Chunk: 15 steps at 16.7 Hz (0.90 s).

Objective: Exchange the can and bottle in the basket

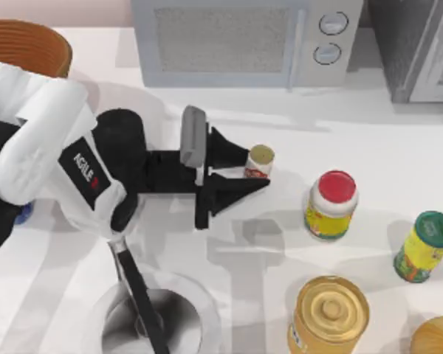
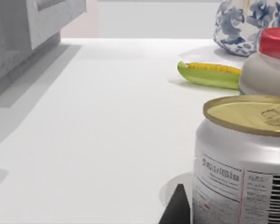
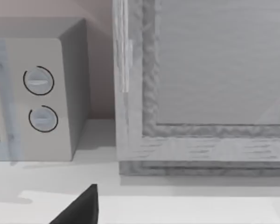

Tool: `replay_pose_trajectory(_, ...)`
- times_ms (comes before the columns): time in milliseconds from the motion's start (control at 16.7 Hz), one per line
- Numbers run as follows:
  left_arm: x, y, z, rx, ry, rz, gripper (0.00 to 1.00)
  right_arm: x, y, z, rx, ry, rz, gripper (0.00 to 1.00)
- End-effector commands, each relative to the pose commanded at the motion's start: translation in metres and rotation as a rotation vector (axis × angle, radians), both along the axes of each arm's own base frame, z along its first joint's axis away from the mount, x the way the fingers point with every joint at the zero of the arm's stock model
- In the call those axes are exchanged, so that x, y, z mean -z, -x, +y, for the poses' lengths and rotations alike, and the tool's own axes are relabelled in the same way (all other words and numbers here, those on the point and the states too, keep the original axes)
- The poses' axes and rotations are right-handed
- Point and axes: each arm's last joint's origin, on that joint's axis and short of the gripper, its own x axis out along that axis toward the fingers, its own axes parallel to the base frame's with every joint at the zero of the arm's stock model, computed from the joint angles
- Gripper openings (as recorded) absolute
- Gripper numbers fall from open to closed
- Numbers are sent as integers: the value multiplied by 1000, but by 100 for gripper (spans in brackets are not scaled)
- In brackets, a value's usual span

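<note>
Left claw reaches across the middle of the worktop, its two black fingers spread with the can standing upright between the tips. Can looks bracketed, not yet squeezed, though contact on the far finger can't be read from above. Left wrist view backs this up: the can sits very close, gold top and barcode side facing the camera, one dark fingertip just beside its wall. The low, side-on approach makes sense since the can is slim and upright, so gripping the body should keep it from tipping.

The can is out on the bare worktop, well apart from the basket, which sits at the far left corner with part of its rim cut off by the frame. A bit of blue shows under the left arm at the left edge; can't tell if that is the bottle. Judging from this, the can is about to be picked and the swap is at an early stage.

Right claw is parked facing the back appliances; only one dark fingertip shows, so spread or pressed together is not readable.

Worktop is plain white and smooth. Right of the can stand a red-capped yellow jar, a green-capped yellow bottle and a large gold-lidded tin. At the back are a grey microwave and a second grey cabinet; pinkish wall behind
</note>
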Motion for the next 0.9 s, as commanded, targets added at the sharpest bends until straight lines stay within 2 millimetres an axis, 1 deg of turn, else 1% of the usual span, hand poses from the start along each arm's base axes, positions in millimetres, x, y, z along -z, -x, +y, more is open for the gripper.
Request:
replay_pose_trajectory(240,0,0,0,0,0,0,0,0,0,0,0,0,0,100)
replay_pose_trajectory(900,0,0,0,0,0,0,83,0,0,0,0,0,0,100)
